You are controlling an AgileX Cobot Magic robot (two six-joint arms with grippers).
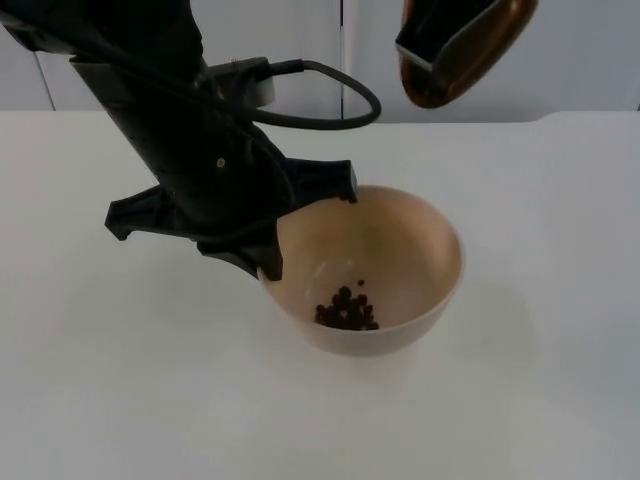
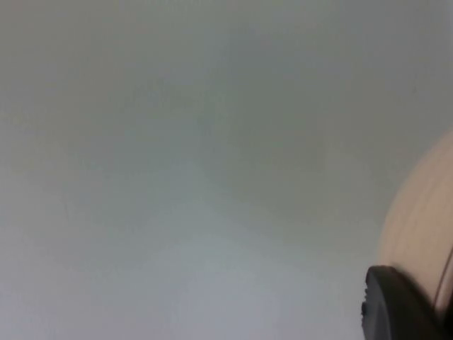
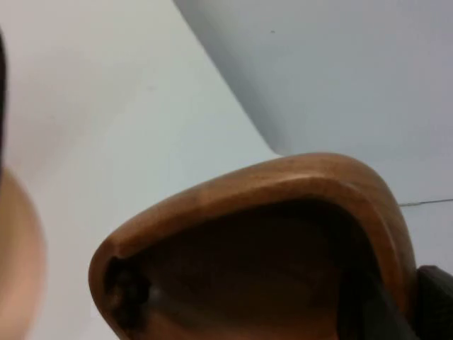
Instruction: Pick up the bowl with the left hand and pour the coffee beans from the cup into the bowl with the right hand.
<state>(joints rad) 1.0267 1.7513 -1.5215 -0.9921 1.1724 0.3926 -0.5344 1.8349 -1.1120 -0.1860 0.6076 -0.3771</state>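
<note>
My left hand (image 1: 305, 225) is closed on the left edge of the bowl (image 1: 400, 250), with one finger inside and one outside. The bowl is cream and tips a little. A small heap of coffee beans (image 1: 347, 310) lies at its bottom. My right hand (image 1: 440, 50) is up high near the grey wall (image 1: 300, 40), well apart from the bowl, and it holds the brown wooden cup (image 1: 470, 55) on its side. In the right wrist view a few dark beans (image 3: 127, 290) sit just inside the cup's mouth. The worktop (image 1: 120, 380) is white and plain all around the bowl.
</note>
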